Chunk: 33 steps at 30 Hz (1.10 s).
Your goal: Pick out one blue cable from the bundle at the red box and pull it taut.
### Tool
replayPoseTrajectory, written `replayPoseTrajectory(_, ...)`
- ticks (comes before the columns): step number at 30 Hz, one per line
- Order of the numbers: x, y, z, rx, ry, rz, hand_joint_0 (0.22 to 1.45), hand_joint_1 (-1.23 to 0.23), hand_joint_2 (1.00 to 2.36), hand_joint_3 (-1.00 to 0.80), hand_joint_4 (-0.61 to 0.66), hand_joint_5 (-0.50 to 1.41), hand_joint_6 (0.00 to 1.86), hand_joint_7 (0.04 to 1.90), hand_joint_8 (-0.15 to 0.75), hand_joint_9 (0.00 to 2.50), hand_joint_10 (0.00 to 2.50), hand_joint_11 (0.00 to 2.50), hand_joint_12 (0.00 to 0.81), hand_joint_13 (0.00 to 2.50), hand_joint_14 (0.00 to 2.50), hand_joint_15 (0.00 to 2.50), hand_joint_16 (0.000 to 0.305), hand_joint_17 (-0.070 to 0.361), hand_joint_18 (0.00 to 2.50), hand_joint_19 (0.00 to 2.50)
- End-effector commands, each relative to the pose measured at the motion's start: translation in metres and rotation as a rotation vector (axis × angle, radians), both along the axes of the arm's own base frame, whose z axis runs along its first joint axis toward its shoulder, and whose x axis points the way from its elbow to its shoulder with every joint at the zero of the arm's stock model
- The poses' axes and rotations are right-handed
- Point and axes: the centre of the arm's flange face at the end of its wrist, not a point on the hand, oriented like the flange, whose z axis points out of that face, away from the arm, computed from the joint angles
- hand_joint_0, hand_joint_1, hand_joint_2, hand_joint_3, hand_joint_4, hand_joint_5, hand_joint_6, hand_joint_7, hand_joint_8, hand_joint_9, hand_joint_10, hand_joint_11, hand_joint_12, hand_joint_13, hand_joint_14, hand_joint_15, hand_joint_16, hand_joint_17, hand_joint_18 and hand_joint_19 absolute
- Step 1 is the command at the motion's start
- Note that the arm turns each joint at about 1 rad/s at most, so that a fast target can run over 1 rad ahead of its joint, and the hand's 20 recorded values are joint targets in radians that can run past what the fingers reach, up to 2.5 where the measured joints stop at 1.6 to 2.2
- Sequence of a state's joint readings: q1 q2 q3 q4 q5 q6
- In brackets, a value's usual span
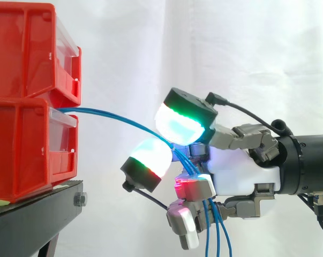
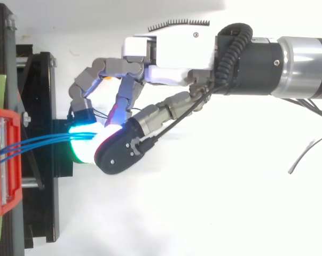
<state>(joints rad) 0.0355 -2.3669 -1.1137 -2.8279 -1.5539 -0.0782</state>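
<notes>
— White curtain (image 1: 247,53) is seen behind everything. What is set in front of it?

— Two red bins are stacked at 9 o'clock in the side view, the upper bin (image 1: 22,48) on the lower bin (image 1: 16,155), and both are carried on a black stand (image 1: 32,214).

— Where are the blue cables (image 1: 113,116) found?

— They are seen coming out at the front of the bins, where the two meet. Their long axis is laid from 9 o'clock toward 3 o'clock in a shallow, downward-bending arc, not a straight line. At the hand (image 1: 241,171) they are turned toward 6 o'clock, and their loose lengths are left hanging to the bottom edge.

— And from above?

— In the top view the blue cables (image 2: 38,141) are shown as several strands close together. They run almost straight from the lower bin at 8 o'clock to the hand (image 2: 166,58), which is brought in from 3 o'clock.

— How is the hand held?

— Its fingers are curled in and closed round the strands. Two large fingertips (image 1: 180,126), lit white, cyan and green, are set above and below the strands, toward the bins. Just behind them the strands are passed beside a smaller, red-lit pad (image 1: 190,187) at 6 o'clock of the palm.

— Is a single strand separated out?

— That cannot be told, as the strands are hidden where they are gripped.
</notes>
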Motion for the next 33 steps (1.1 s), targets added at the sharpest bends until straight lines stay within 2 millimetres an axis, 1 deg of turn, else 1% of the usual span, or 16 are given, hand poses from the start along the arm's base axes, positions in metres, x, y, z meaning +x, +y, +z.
replayPoseTrajectory(1, 0.0001, -0.0001, 0.0001, 0.0, -0.001, 0.0, 0.5, -0.48, 1.0, -0.5, 0.06, -0.11, 0.92, 0.83, 0.264, 1.31, 0.02, 0.89, 0.345, 1.08, 0.02, 0.7, 0.05, 0.113, 0.89, 0.7)
replayPoseTrajectory(3, -0.0001, -0.0001, -0.0001, 0.0, 0.001, 0.0, 0.52, -0.45, 1.0, -0.5, 0.07, -0.11, 0.91, 0.82, 0.257, 1.33, 0.02, 0.88, 0.335, 1.08, 0.02, 0.7, 0.049, 0.11, 0.88, 0.71)
replayPoseTrajectory(4, -0.0001, -0.0001, -0.0001, 0.0, 0.001, 0.0, 0.54, -0.43, 1.0, -0.5, 0.06, -0.11, 0.9, 0.86, 0.252, 1.34, 0.03, 0.89, 0.331, 1.07, 0.03, 0.71, 0.047, 0.107, 0.87, 0.72)
replayPoseTrajectory(6, -0.0001, -0.0001, -0.0001, 0.0, 0.001, 0.0, 0.58, -0.45, 1.0, -0.5, 0.03, -0.1, 0.89, 0.88, 0.247, 1.34, 0.02, 0.89, 0.322, 1.07, 0.03, 0.72, 0.046, 0.103, 0.85, 0.73)
replayPoseTrajectory(7, -0.0001, -0.0001, -0.0001, 0.0, 0.001, 0.0, 0.59, -0.48, 1.0, -0.5, 0.03, -0.1, 0.89, 0.89, 0.247, 1.34, 0.03, 0.89, 0.323, 1.08, 0.03, 0.72, 0.046, 0.103, 0.85, 0.73)
replayPoseTrajectory(8, -0.0001, -0.0001, -0.0001, 0.0, 0.001, 0.0, 0.59, -0.53, 1.01, -0.42, 0.02, -0.1, 0.89, 0.9, 0.25, 1.34, 0.03, 0.9, 0.325, 1.08, 0.03, 0.73, 0.046, 0.103, 0.85, 0.74)
replayPoseTrajectory(11, -0.0001, -0.0001, -0.0001, 0.0, 0.001, 0.0, 0.59, -0.58, 1.02, -0.33, 0.01, -0.1, 0.89, 0.96, 0.253, 1.34, 0.03, 0.91, 0.327, 1.08, 0.03, 0.73, 0.046, 0.103, 0.85, 0.74)
replayPoseTrajectory(12, -0.0001, -0.0001, -0.0001, 0.0, 0.001, 0.0, 0.59, -0.59, 1.02, -0.33, 0.01, -0.1, 0.9, 0.96, 0.254, 1.34, 0.03, 0.9, 0.325, 1.08, 0.03, 0.73, 0.046, 0.103, 0.85, 0.74)
replayPoseTrajectory(14, -0.0001, -0.0001, -0.0001, 0.0, 0.001, 0.0, 0.58, -0.62, 1.02, -0.29, 0.02, -0.1, 0.9, 1.02, 0.255, 1.34, 0.03, 0.91, 0.327, 1.08, 0.03, 0.72, 0.046, 0.103, 0.85, 0.74)
replayPoseTrajectory(20, 0.0003, -0.0001, 0.0007, 0.0, -0.001, 0.0, 0.59, -0.7, 1.02, -0.24, 0.03, -0.11, 0.92, 1.03, 0.252, 1.33, 0.03, 0.9, 0.324, 1.07, 0.03, 0.73, 0.046, 0.103, 0.84, 0.74)
replayPoseTrajectory(24, 0.0003, -0.0001, 0.0007, 0.0, -0.001, 0.0, 0.6, -0.74, 1.02, -0.23, 0.05, -0.11, 0.92, 1.03, 0.255, 1.33, 0.03, 0.91, 0.324, 1.07, 0.03, 0.74, 0.046, 0.103, 0.84, 0.72)
replayPoseTrajectory(27, 0.0003, -0.0001, 0.0007, 0.0, -0.001, 0.0, 0.62, -0.81, 1.02, -0.23, 0.05, -0.11, 0.92, 1.06, 0.263, 1.31, 0.03, 0.91, 0.321, 1.06, 0.03, 0.73, 0.046, 0.103, 0.84, 0.73)
replayPoseTrajectory(29, 0.0003, -0.0001, 0.0007, 0.0, -0.001, 0.0, 0.67, -0.86, 1.02, -0.28, 0.02, -0.11, 0.92, 1.13, 0.257, 1.29, 0.03, 0.9, 0.317, 1.04, 0.03, 0.72, 0.046, 0.103, 0.84, 0.7)
replayPoseTrajectory(33, 0.0004, -0.0001, 0.0008, 0.0, -0.002, 0.0, 0.71, -0.88, 1.01, -0.38, -0.02, -0.12, 0.93, 1.17, 0.248, 1.26, 0.03, 0.89, 0.306, 1.02, 0.03, 0.7, 0.045, 0.102, 0.82, 0.68)
